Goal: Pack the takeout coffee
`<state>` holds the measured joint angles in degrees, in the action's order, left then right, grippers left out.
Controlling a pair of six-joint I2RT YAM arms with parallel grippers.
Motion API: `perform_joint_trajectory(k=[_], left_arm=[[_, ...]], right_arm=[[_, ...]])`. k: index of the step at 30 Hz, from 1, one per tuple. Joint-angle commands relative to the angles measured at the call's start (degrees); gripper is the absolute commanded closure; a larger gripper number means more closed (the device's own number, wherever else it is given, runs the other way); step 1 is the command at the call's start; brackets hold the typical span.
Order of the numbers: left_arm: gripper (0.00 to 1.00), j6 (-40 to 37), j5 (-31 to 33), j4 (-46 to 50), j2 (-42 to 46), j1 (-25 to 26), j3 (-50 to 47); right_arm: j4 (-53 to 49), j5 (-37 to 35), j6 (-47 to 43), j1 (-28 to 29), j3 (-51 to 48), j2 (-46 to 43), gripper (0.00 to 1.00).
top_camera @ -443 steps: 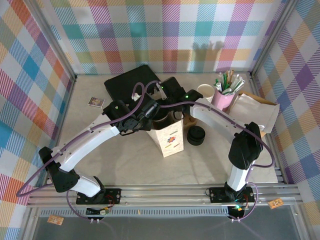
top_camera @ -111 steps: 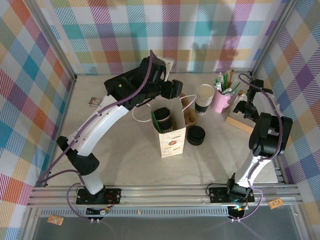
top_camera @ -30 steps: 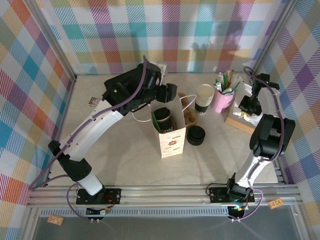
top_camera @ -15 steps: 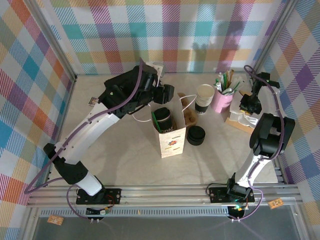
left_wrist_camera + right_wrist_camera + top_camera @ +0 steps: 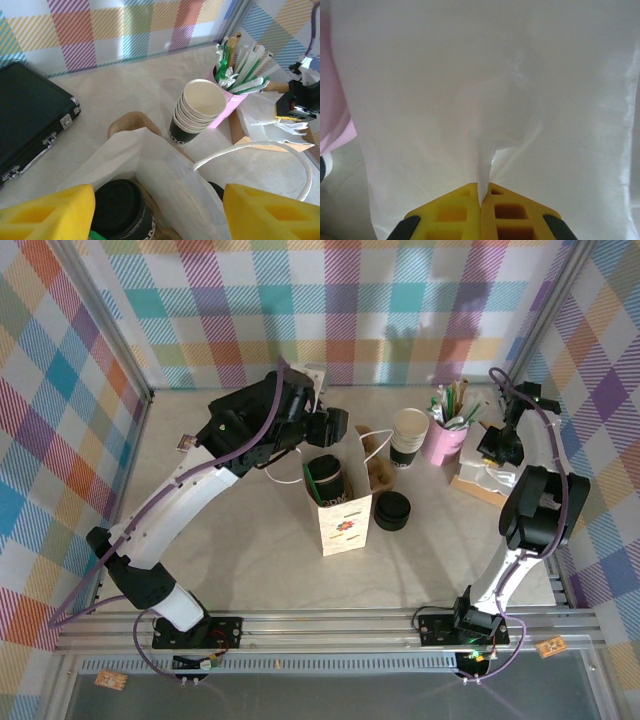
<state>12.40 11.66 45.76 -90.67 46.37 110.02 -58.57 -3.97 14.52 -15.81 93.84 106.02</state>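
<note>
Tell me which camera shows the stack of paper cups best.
Left wrist: the cup stack is close, its nested rims and black band clear. The top view shows it small from above, beside the pink cup.

I see the bag (image 5: 345,518) mid-table with the lidded coffee cup (image 5: 325,476) inside it. From the bag, the lid stack (image 5: 392,510) sits just beside at three o'clock, the cup stack (image 5: 409,436) at one o'clock. The stick holder (image 5: 446,438) stands just beside that stack at three o'clock, and the napkins (image 5: 478,478) lie farther out at four.
</note>
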Motion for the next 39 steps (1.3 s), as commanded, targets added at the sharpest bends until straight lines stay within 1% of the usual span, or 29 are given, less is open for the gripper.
perform_joint_trajectory(k=[1, 5, 8, 11, 15, 19, 23, 26, 30, 33, 36, 39], left_arm=[[0.32, 0.6, 0.9, -3.1, 1.6, -0.4, -0.2], [0.32, 0.1, 0.7, -4.6, 3.1, -0.4, -1.5], [0.32, -1.1, -1.2, -7.3, 4.8, -0.3, -4.1], [0.32, -2.5, -2.9, -8.7, 5.4, -0.4, -4.8], [0.32, -2.6, -6.8, -9.1, 4.7, -0.3, -2.4], [0.31, -0.9, -11.7, -9.6, 4.4, -0.3, 0.5], [0.29, 2.8, -15.3, -10.8, 4.3, -0.3, 3.4], [0.28, 5.7, -17.3, -11.7, 3.9, -0.3, 5.8], [0.28, 9.6, -20.8, -12.7, 2.4, -0.3, 9.8], [0.27, 12.3, -23.3, -13.4, 1.1, -0.4, 12.3], [0.23, 16.1, -24.7, -15.6, 1.0, -1.2, 11.6], [0.2, 23.1, -27.8, -21.7, 2.4, -3.9, 7.2]], right_arm=[[-2.2, 0.8, 0.8, -0.4, -0.5, -9.2, 1.0], [-3.1, 5.0, 0.7, -0.4, -2.5, -17.3, 1.0], [-3.3, 8.8, 0.1, -0.5, -4.3, -23.3, 1.0], [-1.2, 12.7, -0.6, -0.4, -6.5, -29.7, 1.0], [4.9, 20.7, -3.5, -0.4, -10.4, -38.5, 1.0], [12.0, 29.1, -5.8, 0.3, -13.3, -46.7, 1.0], [19.2, 37.0, -5.8, 3.6, -14.3, -52.3, 1.0], [24.5, 38.9, -4.0, 8.0, -14.3, -54.5, 1.0], [28.8, 36.6, -3.6, 17.3, -12.9, -54.7, 1.0], [29.9, 34.4, -3.9, 24.3, -10.5, -53.0, 1.0], [30.9, 32.5, -5.1, 30.8, -8.2, -51.1, 1.0], [31.6, 30.6, -6.3, 36.3, -6.2, -49.2, 1.0]])
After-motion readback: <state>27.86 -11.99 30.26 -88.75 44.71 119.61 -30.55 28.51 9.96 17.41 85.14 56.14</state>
